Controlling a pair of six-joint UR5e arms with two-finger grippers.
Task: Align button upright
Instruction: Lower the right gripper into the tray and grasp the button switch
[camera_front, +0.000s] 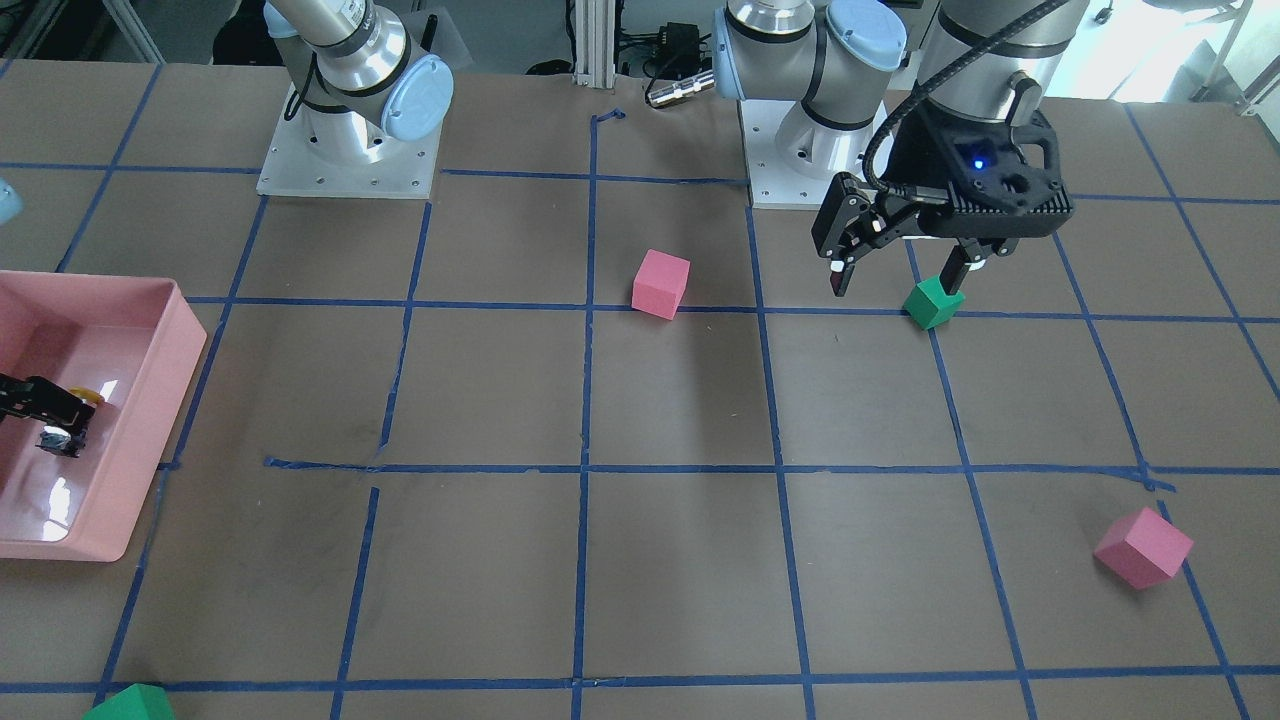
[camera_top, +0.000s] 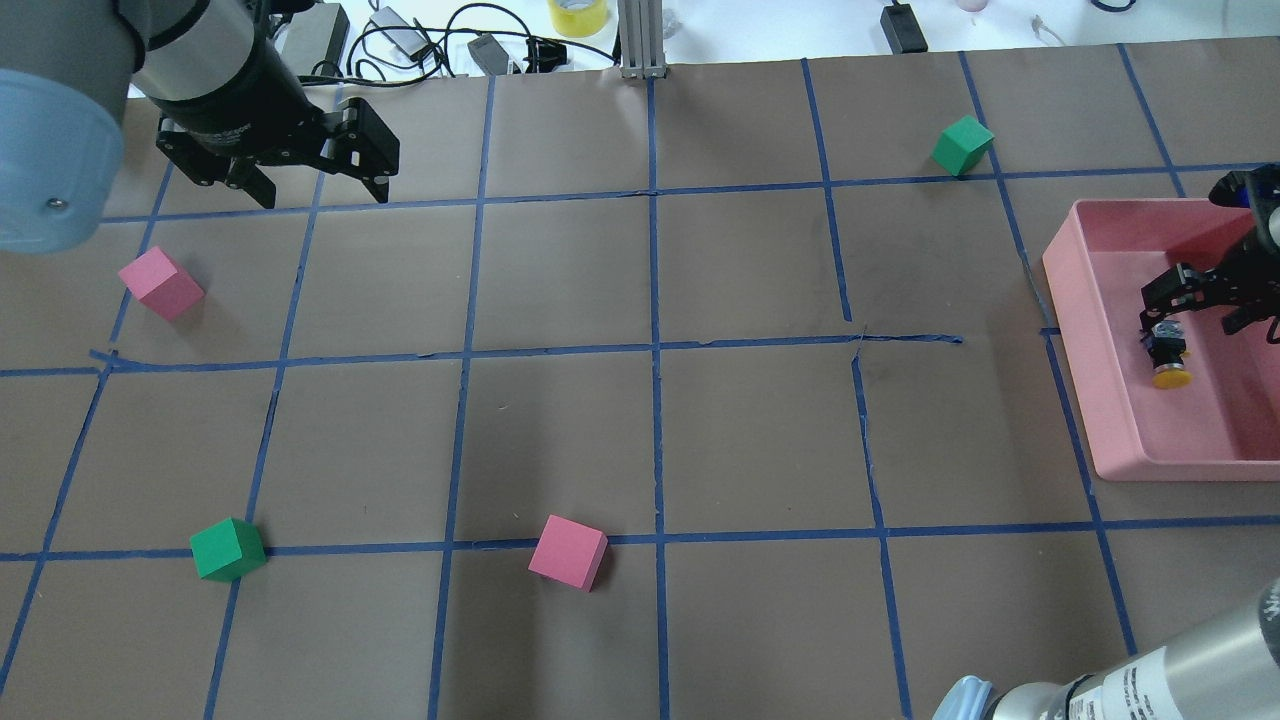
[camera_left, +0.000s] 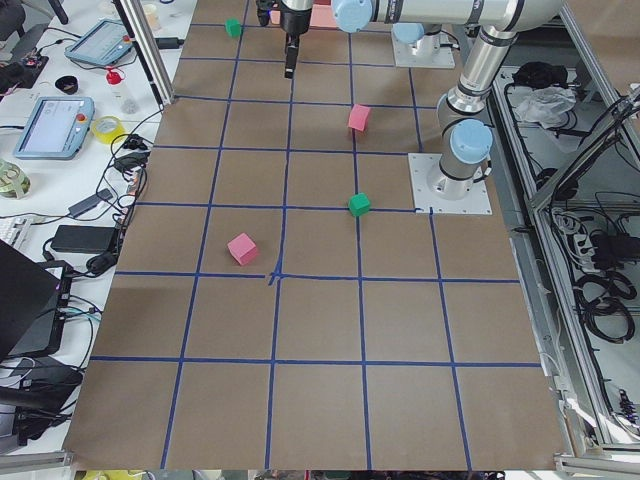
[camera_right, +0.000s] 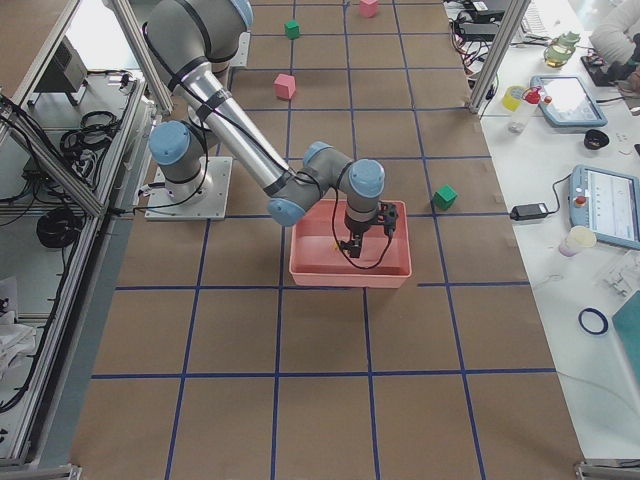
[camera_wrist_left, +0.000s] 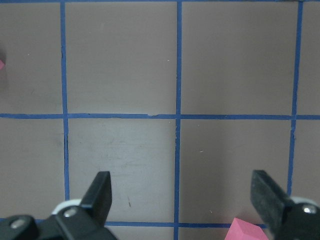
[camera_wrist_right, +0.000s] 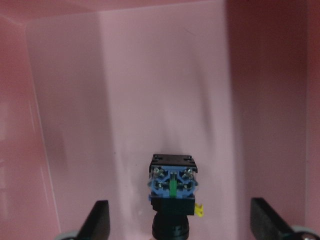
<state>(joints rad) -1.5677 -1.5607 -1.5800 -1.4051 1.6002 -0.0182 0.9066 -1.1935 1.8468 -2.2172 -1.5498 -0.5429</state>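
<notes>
Right wrist-mounted view shows the button tipped over on the pink tray floor, between the wide-spread fingers of my right gripper (left gripper, also wide, hangs well outside the tray); likely light, rigid, slick-capped, so I'd pinch its squarish base block.

Glossy pink plastic tray, frame right, gleaming; matt brown paper desk; smooth yellow-capped black plastic button.

The brown, blue-gridded table bears a pink tray, two pink cubes and two green cubes.
</notes>
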